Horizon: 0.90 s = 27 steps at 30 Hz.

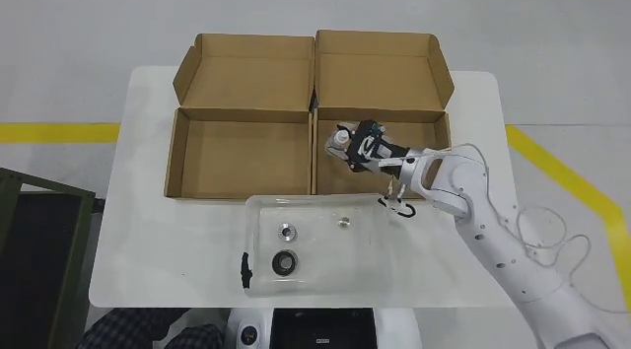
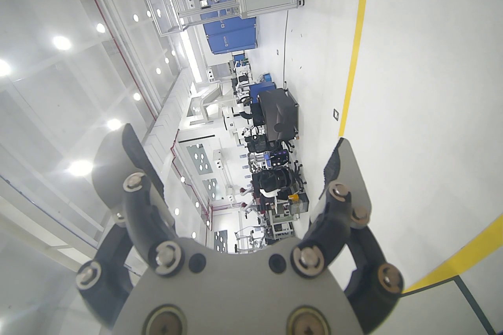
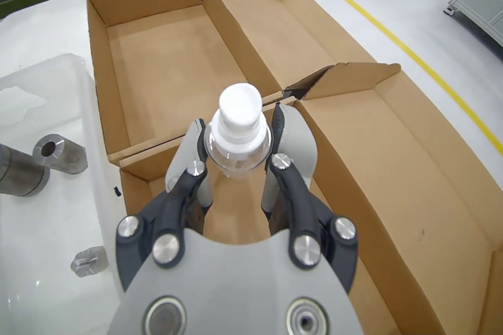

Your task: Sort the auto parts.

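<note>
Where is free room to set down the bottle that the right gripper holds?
The left cardboard box is wholly bare. The right cardboard box, under the right gripper and its bottle, looks bare too. The table beside the left box is free. The clear tray holds metal parts.

bottle (image 3: 239, 140): clear, white cap, gripped over right box (image 1: 340, 181) | metal parts (image 1: 285, 232): three, in clear tray (image 1: 335, 260)
</note>
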Motion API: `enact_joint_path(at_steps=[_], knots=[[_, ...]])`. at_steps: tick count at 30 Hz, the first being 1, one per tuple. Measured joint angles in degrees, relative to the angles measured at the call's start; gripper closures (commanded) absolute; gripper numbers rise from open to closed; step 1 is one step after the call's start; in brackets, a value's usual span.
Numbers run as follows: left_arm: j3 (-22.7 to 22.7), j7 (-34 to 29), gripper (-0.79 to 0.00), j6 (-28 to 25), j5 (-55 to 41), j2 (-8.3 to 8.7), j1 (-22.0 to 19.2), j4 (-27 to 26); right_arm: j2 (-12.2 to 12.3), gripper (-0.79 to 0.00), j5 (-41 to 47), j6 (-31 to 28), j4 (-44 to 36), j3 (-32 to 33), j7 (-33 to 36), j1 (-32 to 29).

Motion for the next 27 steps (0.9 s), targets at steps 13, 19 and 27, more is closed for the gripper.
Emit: enact_joint_path(at_steps=[13,19,27], knots=[[0.0,0.0,-0.785,0.0,0.0,0.00,0.0,0.0,-2.5,-0.154,0.4,1.4,9.8,-4.8,0.3,5.8],[0.0,0.0,-0.785,0.0,0.0,0.00,0.0,0.0,-3.4,-0.785,0.1,2.0,12.9,-6.2,-0.2,7.2],[0.0,0.0,-0.785,0.0,0.0,0.00,0.0,0.0,-3.3,-0.785,-1.6,3.0,10.0,-4.5,-0.6,6.7]])
